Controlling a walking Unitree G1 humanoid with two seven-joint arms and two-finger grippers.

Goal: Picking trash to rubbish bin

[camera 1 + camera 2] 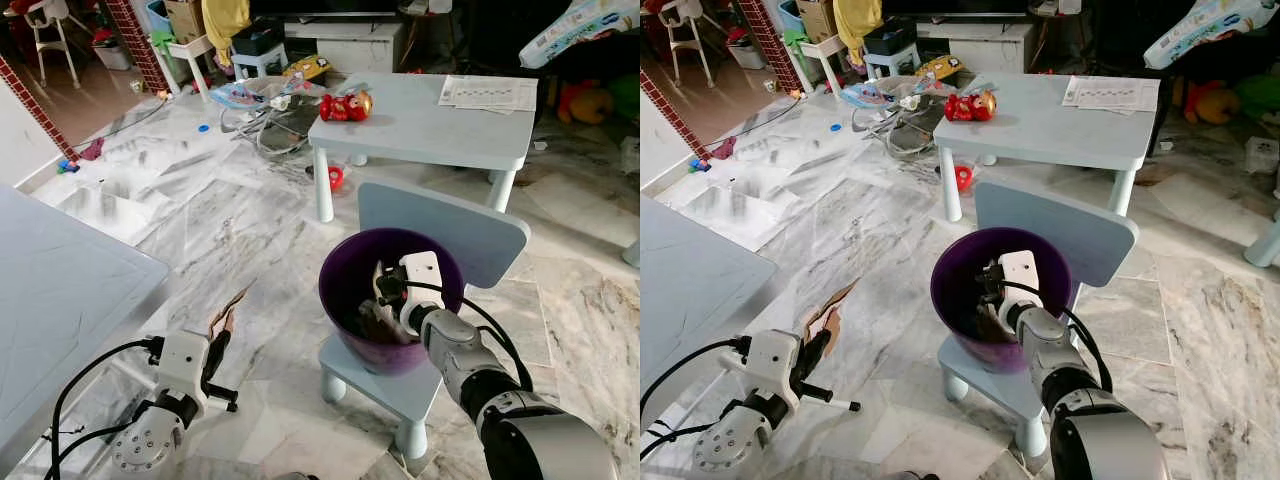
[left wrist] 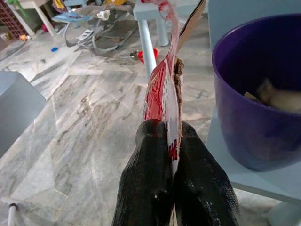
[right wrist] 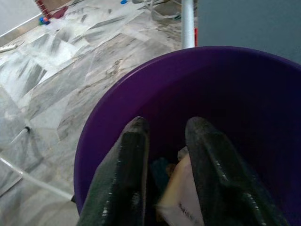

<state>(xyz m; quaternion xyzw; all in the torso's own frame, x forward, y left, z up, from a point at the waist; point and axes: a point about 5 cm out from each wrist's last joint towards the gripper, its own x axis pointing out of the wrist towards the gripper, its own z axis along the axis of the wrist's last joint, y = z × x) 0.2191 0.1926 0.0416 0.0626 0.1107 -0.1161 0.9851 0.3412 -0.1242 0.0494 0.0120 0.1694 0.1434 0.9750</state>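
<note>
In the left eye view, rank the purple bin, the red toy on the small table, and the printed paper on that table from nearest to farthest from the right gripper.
1. Purple bin: the right gripper is inside it.
2. Red toy: near corner of the small table.
3. Printed paper: far back right corner.

bin [image 1: 345, 290]: deep purple, plain
wrapper [image 2: 162, 96]: red and white print, brown torn edge, pinched between the left gripper's [image 2: 173, 155] black fingers
right gripper [image 3: 165, 141]: black fingers, white housing, parted inside the bin
chair [image 1: 470, 235]: pale blue
floor [image 1: 200, 230]: grey-white veined marble
</note>
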